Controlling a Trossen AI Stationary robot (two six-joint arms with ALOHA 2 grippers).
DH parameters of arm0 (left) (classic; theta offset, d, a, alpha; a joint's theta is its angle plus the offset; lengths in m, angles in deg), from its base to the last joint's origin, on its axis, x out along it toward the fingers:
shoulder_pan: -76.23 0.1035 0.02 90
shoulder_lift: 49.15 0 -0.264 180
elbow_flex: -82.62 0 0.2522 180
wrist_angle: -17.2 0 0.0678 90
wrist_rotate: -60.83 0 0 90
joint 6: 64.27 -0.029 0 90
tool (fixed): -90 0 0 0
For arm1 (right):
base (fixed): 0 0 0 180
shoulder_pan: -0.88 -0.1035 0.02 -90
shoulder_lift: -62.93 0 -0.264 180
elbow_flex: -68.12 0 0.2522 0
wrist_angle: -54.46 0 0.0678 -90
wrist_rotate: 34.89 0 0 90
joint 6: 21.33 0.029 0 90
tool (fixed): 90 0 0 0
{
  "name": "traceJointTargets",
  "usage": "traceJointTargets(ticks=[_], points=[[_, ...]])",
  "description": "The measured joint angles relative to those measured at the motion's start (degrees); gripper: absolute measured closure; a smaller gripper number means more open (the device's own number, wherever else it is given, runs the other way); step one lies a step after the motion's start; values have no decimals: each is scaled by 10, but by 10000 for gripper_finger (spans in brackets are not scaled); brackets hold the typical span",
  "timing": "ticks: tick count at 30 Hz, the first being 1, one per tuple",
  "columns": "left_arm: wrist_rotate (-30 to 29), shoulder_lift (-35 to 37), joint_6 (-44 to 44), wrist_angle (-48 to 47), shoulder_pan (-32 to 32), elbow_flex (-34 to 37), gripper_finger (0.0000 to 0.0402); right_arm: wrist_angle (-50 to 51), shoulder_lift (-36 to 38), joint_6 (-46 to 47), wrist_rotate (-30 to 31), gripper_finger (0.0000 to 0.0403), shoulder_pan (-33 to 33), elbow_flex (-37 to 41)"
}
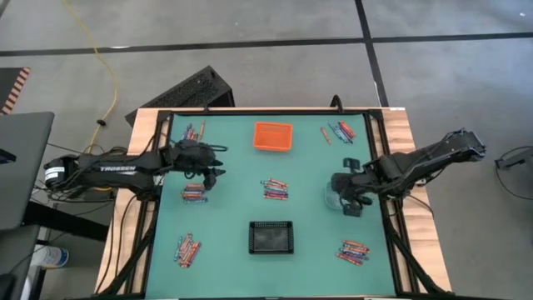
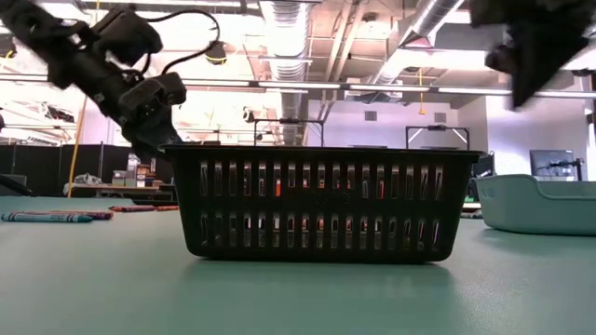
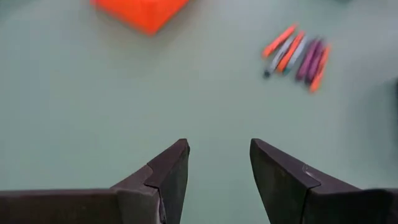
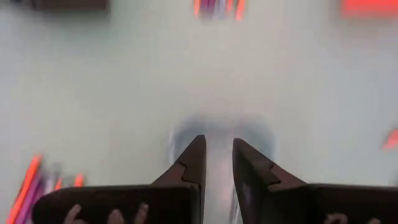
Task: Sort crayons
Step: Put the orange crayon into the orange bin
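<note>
Honestly, we're barely off the starting line here. The crayons are still scattered in little heaps all over the green table [image 1: 233, 267]: one pile in the middle [image 1: 276, 189], one by the far left corner [image 1: 195, 132], one just under our left gripper [image 1: 193, 193], one at the near left [image 1: 187, 249], one at the far right [image 1: 342, 131] and one at the near right [image 1: 353, 251]. Each heap still looks like a mix of orange, purple and blue.

As for the bins, the orange bin [image 1: 273, 137] looks empty from above, and so does the black basket [image 1: 271, 237] as far as we can tell. The low view shows some reddish bits through its slots, but those may just be crayons lying behind it. The teal bin [image 2: 535, 203] sits under our right gripper [image 4: 217, 152], and we can't see inside it.

Our left gripper [image 3: 219, 155] hangs above bare table with its fingers spread apart and nothing between them, the middle pile ahead of it. The right gripper's fingers stand a narrow gap apart over the teal bin, and we see no crayon in them.

So basically the whole sort is left to do, pile by pile.
</note>
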State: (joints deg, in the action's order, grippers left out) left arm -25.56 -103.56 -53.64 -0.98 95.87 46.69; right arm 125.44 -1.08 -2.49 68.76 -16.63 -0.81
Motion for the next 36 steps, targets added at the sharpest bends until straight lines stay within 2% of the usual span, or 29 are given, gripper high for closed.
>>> traceJointTargets(ticks=[3, 6, 8, 11, 15, 18, 23, 28, 36], points=[[-35, 0, 12, -123, 0, -47, 239, -97, -3, -66, 53, 330, 1, 0], [-59, 0, 45, -208, 0, -72, 239, -185, -11, -142, 66, 330, 9, 0], [-52, 0, 56, -258, 0, -79, 239, -230, -18, -185, 67, 330, 17, 1], [6, 0, 57, -312, -8, -80, 239, -271, -30, -227, 69, 330, 27, 1], [65, 0, 66, -307, -42, -77, 239, -310, -54, -239, 69, 330, 43, 1], [79, -1, 67, -311, -80, -77, 239, -338, -80, -241, 66, 330, 52, 1], [14, -1, 65, -324, -125, -87, 239, -403, -129, -283, 65, 330, 61, 2], [-49, -13, 35, -380, -133, -119, 239, -463, -167, -344, 64, 330, 65, 2], [-26, -128, 18, -403, -118, -140, 239, -538, -165, -405, 58, 330, 68, 1]])
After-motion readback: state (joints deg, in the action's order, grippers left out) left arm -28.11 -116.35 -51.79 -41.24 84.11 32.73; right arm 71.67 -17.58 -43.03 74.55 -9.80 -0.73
